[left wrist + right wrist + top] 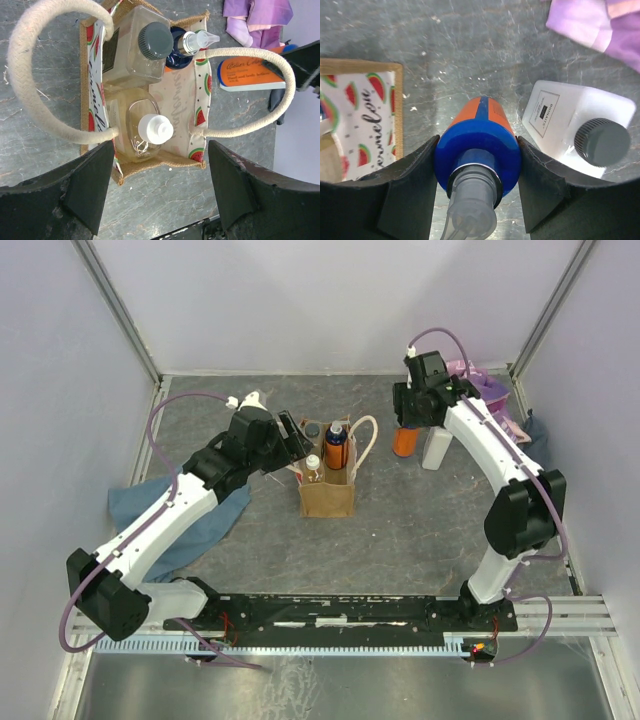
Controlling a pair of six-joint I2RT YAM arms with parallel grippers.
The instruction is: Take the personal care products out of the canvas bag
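The canvas bag [327,490] stands upright mid-table, its cream handles [30,75] spread apart. Inside it are a clear grey-capped bottle [145,45], a clear white-capped bottle [150,127] and an orange bottle with a dark top and pump [185,45]. My left gripper [157,195] hovers open just above the bag's near-left edge with nothing between its fingers. To the right of the bag my right gripper [477,185] is shut on the blue cap of an orange bottle [480,125], which is held above the table. Beside that one stands a white bottle [570,125] with a grey cap.
A blue cloth [170,520] lies under the left arm. A purple-pink cloth [485,390] is bunched in the far right corner behind the right gripper. Enclosure walls close the table on three sides.
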